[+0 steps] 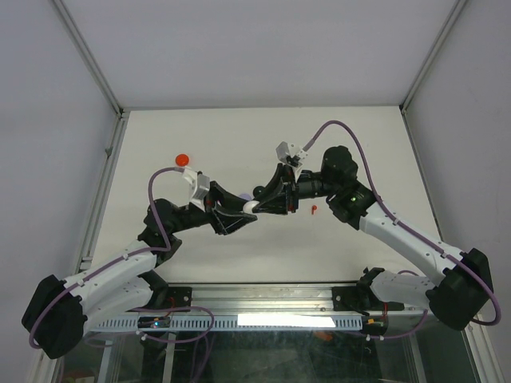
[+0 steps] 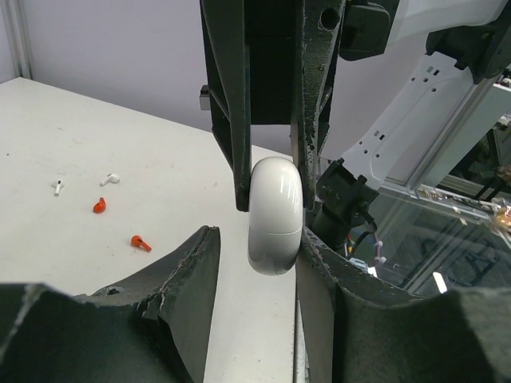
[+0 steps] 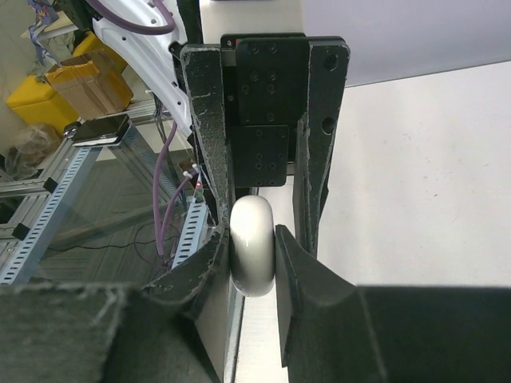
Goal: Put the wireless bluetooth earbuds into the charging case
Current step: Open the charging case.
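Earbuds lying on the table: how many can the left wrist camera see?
4. One white earbud lies far left, another white earbud just right of it, a red earbud below them, and another red earbud lowest, farther right. More may be hidden outside this view.

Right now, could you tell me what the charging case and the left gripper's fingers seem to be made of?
The charging case looks like hard, glossy white plastic: smooth shell, sharp highlights, a fine seam across it. The fingers of the left gripper look like matte black plastic, possibly printed or rubbery: dull, grainy surface with chipped, whitish edges.
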`<state>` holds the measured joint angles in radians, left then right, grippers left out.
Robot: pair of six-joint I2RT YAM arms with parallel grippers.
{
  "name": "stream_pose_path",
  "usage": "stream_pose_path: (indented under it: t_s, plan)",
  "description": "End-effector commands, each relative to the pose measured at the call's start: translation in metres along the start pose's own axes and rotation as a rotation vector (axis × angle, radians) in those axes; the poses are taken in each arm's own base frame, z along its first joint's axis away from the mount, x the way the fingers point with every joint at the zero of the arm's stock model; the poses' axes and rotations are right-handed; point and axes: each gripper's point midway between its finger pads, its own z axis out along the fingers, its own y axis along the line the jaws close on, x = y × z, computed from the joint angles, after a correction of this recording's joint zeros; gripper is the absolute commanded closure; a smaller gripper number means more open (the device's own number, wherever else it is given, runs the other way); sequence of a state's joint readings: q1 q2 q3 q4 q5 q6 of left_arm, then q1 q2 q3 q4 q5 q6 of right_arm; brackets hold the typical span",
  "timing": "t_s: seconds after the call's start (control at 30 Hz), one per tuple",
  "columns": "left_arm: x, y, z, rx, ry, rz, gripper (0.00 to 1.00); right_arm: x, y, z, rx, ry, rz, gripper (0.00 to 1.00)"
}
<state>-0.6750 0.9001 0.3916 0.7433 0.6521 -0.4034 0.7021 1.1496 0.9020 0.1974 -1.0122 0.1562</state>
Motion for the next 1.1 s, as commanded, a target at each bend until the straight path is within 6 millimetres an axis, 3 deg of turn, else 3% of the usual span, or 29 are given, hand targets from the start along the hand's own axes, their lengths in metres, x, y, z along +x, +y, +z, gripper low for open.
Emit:
stream_pose_path:
  t_s: [0.0,0.13,0.33,0.4,0.5,0.57,0.7,0.87,1.07]
  plan:
    - [-0.018,-0.007,0.002,0.024,-0.082,0.014,0.58,-0.019,0.01,-0.001,-0.025,-0.052,-0.082,1.0]
    - [-0.017,-0.007,0.003,0.032,-0.089,0.009,0.64,-0.02,0.009,0.0,-0.027,-0.059,-0.094,1.0]
    - [-0.016,-0.008,0.004,0.046,-0.086,0.022,0.95,-0.019,0.008,0.001,-0.028,-0.058,-0.091,1.0]
    - [-0.015,-0.009,0.003,0.051,-0.086,0.039,1.0,-0.019,0.008,0.001,-0.028,-0.057,-0.09,1.0]
    - [-0.013,-0.012,0.001,0.065,-0.076,0.076,1.0,-0.018,0.01,0.0,-0.026,-0.049,-0.077,1.0]
    - [-0.012,-0.013,-0.001,0.075,-0.068,0.109,1.0,-0.023,-0.004,-0.001,0.065,-0.07,-0.045,0.8]
    - [-0.009,-0.016,-0.004,0.087,-0.046,0.169,1.0,-0.024,-0.012,-0.002,0.114,-0.07,-0.04,0.68]
    - [-0.007,-0.02,-0.006,0.109,-0.03,0.212,1.0,-0.025,-0.02,-0.004,0.158,-0.072,-0.03,0.59]
    - [-0.004,-0.025,-0.007,0.142,-0.009,0.246,1.0,-0.026,-0.027,-0.008,0.199,-0.076,-0.023,0.56]
